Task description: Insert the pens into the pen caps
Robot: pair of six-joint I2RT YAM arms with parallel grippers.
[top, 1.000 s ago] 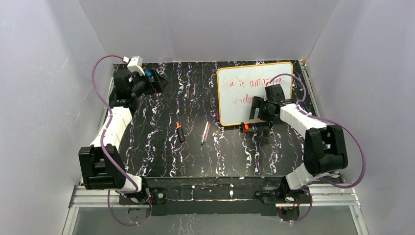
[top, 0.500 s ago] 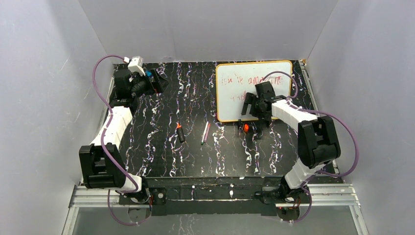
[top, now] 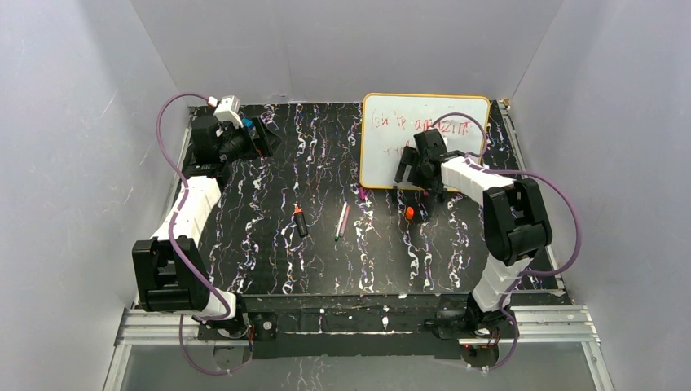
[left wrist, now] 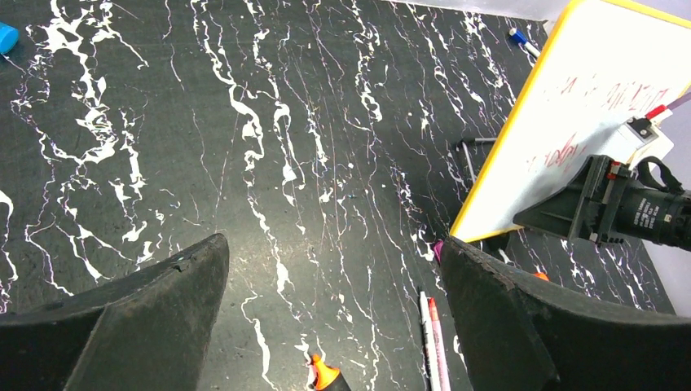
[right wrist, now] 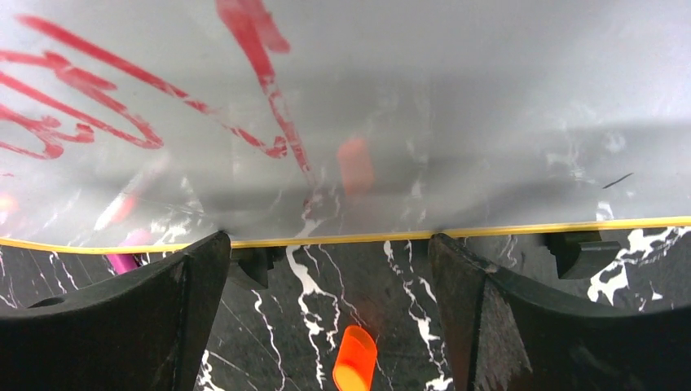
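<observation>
A black pen with an orange end [top: 300, 221] [left wrist: 326, 373] lies mid-table. Just right of it, a pale pen [left wrist: 425, 330] and a thin pink pen [top: 342, 220] [left wrist: 438, 346] lie side by side. A magenta cap [top: 361, 194] [right wrist: 122, 262] sits at the whiteboard's front left corner. An orange cap [top: 409, 213] [right wrist: 354, 358] lies on the table in front of the board. My right gripper [top: 417, 181] [right wrist: 327, 244] is open and empty, hanging over the board's front edge with the orange cap below and between its fingers. My left gripper [top: 269, 137] [left wrist: 334, 244] is open and empty at the far left.
A yellow-framed whiteboard [top: 424, 134] [right wrist: 407, 122] with red writing stands tilted on small black feet at the back right. A blue object [left wrist: 6, 37] lies at the far left by the wall. A blue-tipped marker [left wrist: 521, 41] lies behind the board.
My right gripper has moved back and left, still at the whiteboard's front edge. The whiteboard has shifted toward the back. The left arm has not moved.
</observation>
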